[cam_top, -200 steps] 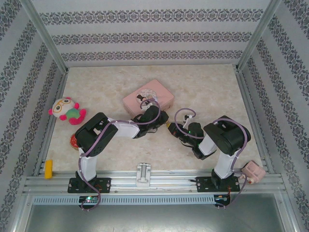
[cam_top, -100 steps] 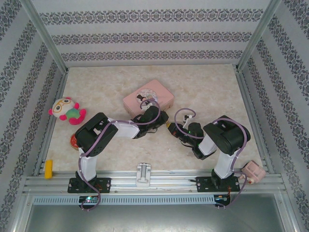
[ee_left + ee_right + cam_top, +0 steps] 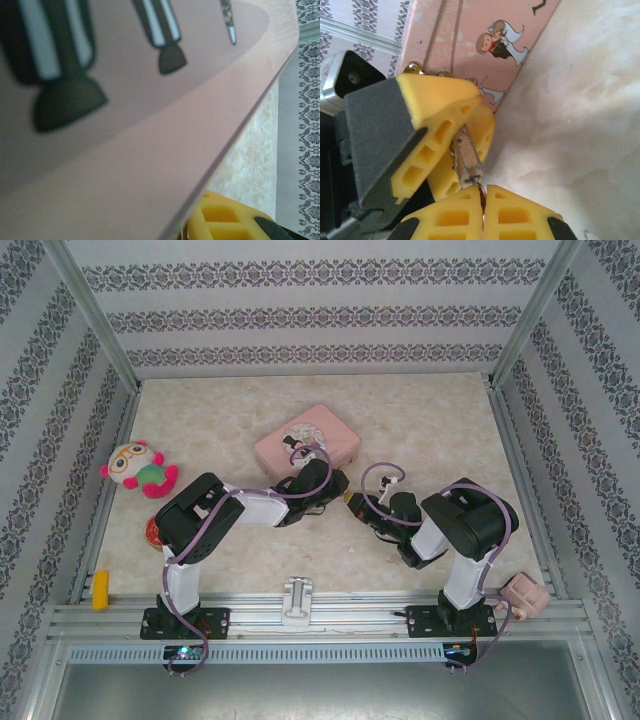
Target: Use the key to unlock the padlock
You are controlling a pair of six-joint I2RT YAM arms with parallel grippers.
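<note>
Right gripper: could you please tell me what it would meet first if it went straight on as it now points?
Probably the padlock in the left gripper's yellow foam fingers: the right gripper, shut on the thin metal key, points straight at it; depth is unclear.

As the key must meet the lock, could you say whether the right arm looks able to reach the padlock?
Probably yes: the right end effector, gripping the key, sits at the padlock held by the left end effector, with nothing between.

Blurred pink tin (image 3: 150, 170), perhaps cartoon legs (image 3: 65, 102), yellow end effector pad (image 3: 225, 222) below, marbled table (image 3: 252, 155)
</note>
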